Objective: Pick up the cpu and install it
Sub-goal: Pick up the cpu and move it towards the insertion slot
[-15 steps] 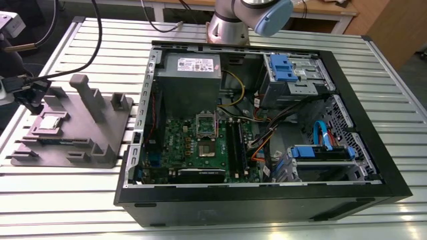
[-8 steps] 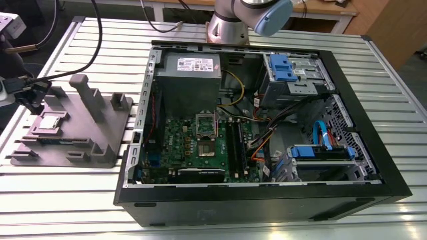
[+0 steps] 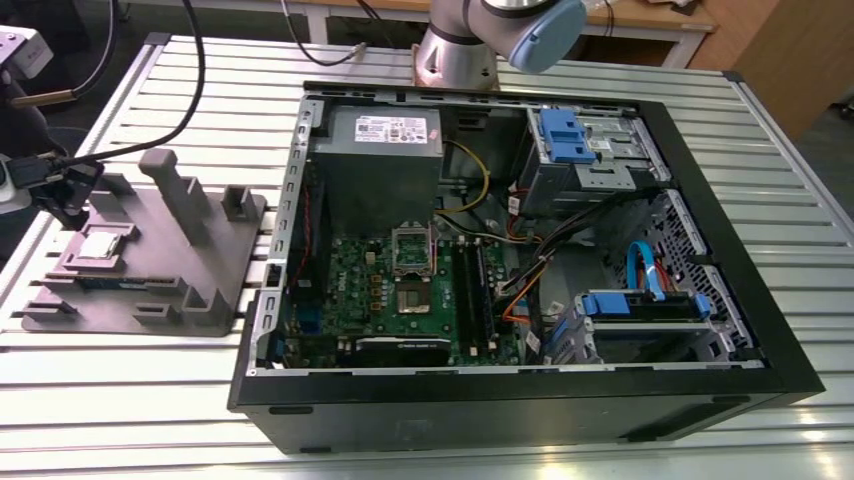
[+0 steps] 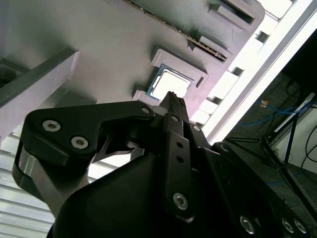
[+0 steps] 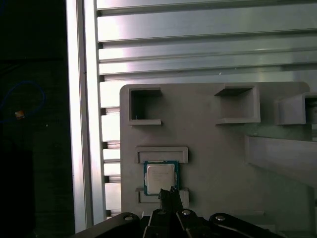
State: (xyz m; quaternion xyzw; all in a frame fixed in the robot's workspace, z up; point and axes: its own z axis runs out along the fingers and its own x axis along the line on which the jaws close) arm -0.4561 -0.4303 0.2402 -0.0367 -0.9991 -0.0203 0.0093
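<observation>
The cpu is a small square chip with a pale silvery top, lying flat in a recess of the grey fixture plate at the exterior view's left. Both wrist views show the cpu just beyond my fingertips. My gripper hovers a little above it and slightly to one side, fingers pressed together, shut on nothing. The green motherboard lies inside the open computer case, and its socket has the metal bracket hinged up.
A long thin memory stick lies on the same fixture plate beside upright grey posts. The black case holds a power supply, blue drive bays and loose cables. The slatted metal table ends close to the fixture.
</observation>
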